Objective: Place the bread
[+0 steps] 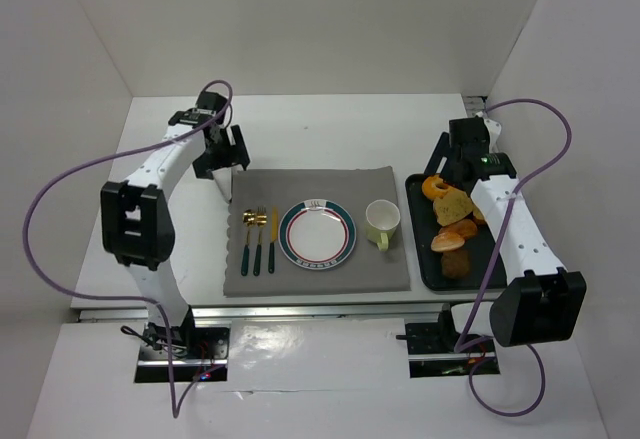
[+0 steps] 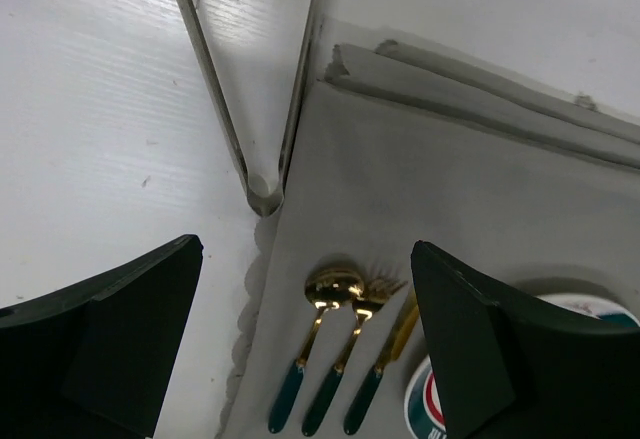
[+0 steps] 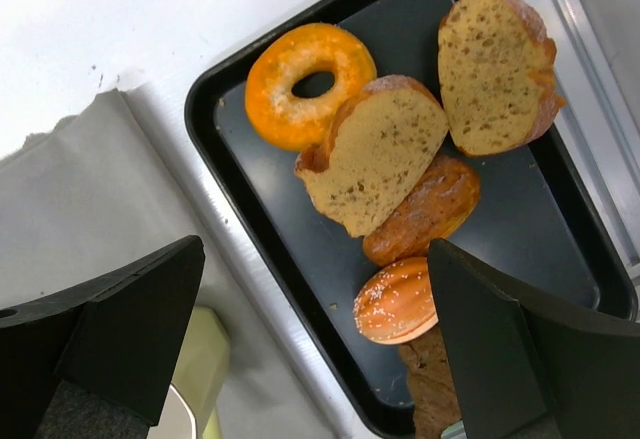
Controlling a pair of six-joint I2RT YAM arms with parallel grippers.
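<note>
My right gripper (image 3: 312,259) hangs released over the toast (image 3: 380,154) in the tray (image 3: 520,229). The left gripper (image 2: 307,249) is released too. The chunk (image 3: 432,389) seems half-hidden.

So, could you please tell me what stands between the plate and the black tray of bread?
A pale green mug stands there on the grey mat, between plate and tray; the top view shows it best.

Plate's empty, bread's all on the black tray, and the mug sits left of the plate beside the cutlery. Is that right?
Not the mug: it stands right of the plate, between the plate and the black tray, as the top view shows. The cutlery lies left of the plate. The plate is empty and the bread is on the tray.
</note>
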